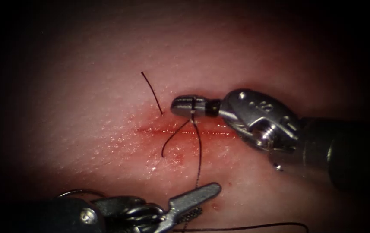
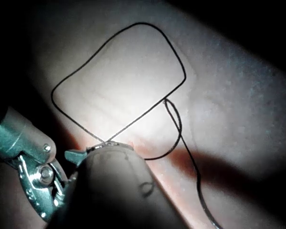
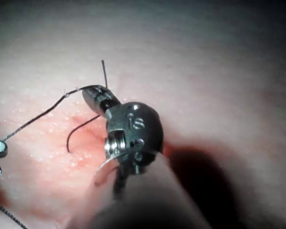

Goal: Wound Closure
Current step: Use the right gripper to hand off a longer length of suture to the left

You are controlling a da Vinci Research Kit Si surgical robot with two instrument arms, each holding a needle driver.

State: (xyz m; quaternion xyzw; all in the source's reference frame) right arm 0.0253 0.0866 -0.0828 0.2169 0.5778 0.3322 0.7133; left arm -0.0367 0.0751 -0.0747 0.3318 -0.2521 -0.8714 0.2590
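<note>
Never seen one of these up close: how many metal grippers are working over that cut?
2. The right gripper lies just above the cut, shut on the thread. The left gripper sits below the cut, open, the thread running past it.

Silver claw (image 1: 189,105) on screwed wrist, dark shaft (image 1: 344,146).

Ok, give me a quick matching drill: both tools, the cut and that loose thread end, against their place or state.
1 right tool
2 left tool
3 cut
4 loose thread end

A jaws open, below the cut
B red line across the tissue
C shut on the thread, just above the cut
D sticks up, above the cut's left end

Pairs: 1-C, 2-A, 3-B, 4-D
</note>
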